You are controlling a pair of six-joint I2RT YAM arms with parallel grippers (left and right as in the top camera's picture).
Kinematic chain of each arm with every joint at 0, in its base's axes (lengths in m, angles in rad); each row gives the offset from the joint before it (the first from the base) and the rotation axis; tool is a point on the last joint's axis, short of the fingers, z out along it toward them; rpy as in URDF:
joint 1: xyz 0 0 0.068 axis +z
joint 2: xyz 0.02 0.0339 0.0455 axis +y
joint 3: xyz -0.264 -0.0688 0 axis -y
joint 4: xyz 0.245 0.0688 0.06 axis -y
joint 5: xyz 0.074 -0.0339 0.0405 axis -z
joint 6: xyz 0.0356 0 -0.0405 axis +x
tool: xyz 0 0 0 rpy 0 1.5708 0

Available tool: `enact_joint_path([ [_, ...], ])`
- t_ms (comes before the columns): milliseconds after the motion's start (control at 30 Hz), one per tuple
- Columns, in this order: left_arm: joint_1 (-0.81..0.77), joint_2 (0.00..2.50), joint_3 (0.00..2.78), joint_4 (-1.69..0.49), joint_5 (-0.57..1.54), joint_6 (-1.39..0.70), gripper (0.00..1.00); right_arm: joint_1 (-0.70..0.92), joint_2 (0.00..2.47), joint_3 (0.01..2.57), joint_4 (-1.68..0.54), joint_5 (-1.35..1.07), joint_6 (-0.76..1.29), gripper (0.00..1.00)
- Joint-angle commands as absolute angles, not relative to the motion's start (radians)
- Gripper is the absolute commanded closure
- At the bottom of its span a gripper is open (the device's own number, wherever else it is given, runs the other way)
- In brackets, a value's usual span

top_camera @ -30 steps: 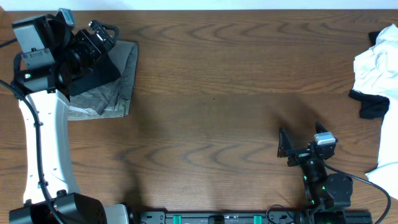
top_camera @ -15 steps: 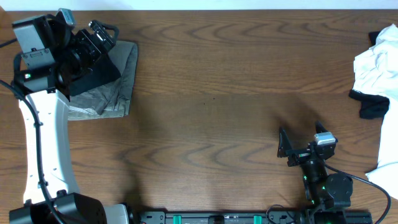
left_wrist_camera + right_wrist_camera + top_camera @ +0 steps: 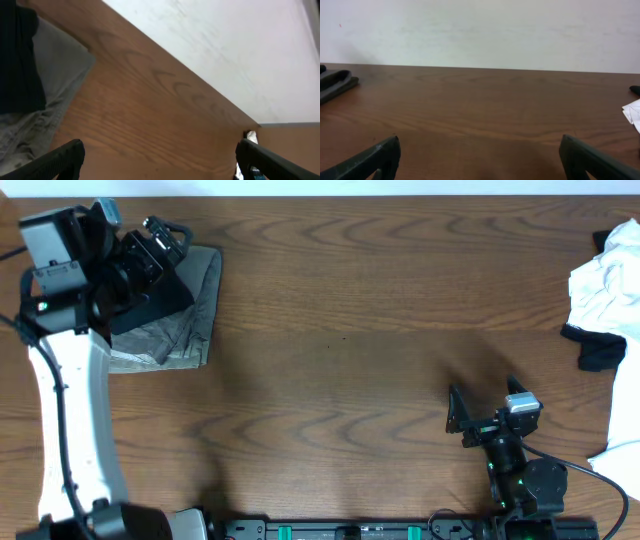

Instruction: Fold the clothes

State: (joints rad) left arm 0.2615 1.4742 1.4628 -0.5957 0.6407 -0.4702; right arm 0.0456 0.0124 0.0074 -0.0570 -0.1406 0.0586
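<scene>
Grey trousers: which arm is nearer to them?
Left. The left arm hangs over the grey trousers at the far left; the right arm sits far off, near the front right.

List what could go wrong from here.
1. The open left gripper hangs high above the folded grey garment and the black garment on it; a move down could snag and unfold them.
2. The white garment lies bunched, partly out of view, with black pieces sticking out from under it; the right gripper may pinch both.

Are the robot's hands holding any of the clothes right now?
No, nothing is held. The left gripper, high above the grey trousers, and the right gripper are both open and empty.
</scene>
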Motion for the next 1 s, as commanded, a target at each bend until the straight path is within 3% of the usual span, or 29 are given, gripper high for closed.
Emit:
enact_joint_path([
  [0, 0.265, 1.346, 1.456, -0.595, 0.635, -0.456, 0.02, 0.053, 0.007, 0.005, -0.062, -0.135, 0.044, 0.01],
  [400, 0.262, 0.949, 1.312, -0.598, 0.635, -0.456, 0.02, 0.053, 0.007, 0.005, -0.062, -0.135, 0.044, 0.01],
  [767, 0.262, 0.619, 0.823, -0.584, 0.634, -0.457, 0.02, 0.053, 0.007, 0.006, -0.062, -0.135, 0.044, 0.01],
  [967, 0.262, 0.484, 0.537, -0.432, 0.625, -0.457, 0.02, 0.053, 0.007, 0.006, -0.062, -0.135, 0.044, 0.01],
])
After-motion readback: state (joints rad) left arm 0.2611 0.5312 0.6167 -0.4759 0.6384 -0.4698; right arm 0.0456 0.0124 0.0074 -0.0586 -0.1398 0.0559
